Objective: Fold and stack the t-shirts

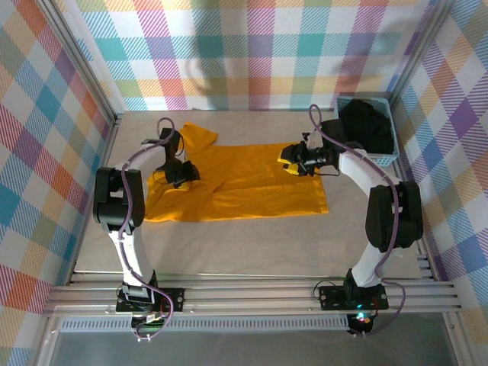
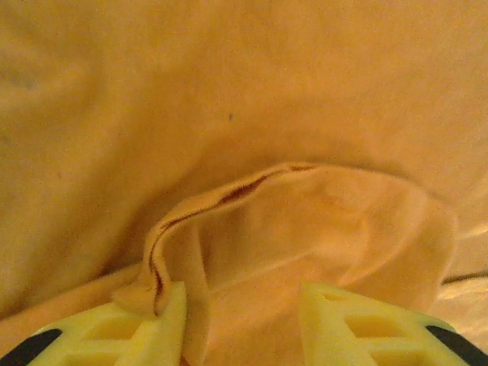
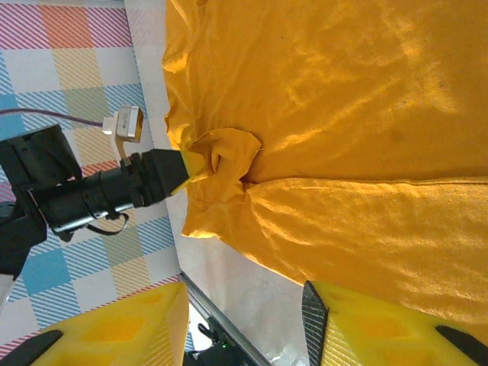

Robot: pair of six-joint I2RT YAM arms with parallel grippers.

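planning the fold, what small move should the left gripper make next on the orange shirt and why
Probably close the left gripper on the raised fold of the plain orange-yellow cloth t-shirt: its jaws stand apart with that fold between them, and the shirt lies only partly folded. The right gripper hangs open above it.

My top camera sits high behind both arm bases and looks down and forward across the whole table [image 1: 252, 244], far enough off to take in the orange shirt [image 1: 252, 187] and the checked walls [image 1: 267, 53]. The left wrist camera looks along its own yellow fingers [image 2: 152, 328], very near the cloth. The right wrist camera sits further off, looking past its own fingertips [image 3: 114, 328] across the shirt toward the left gripper [image 3: 200, 164]. All three views share that shirt.
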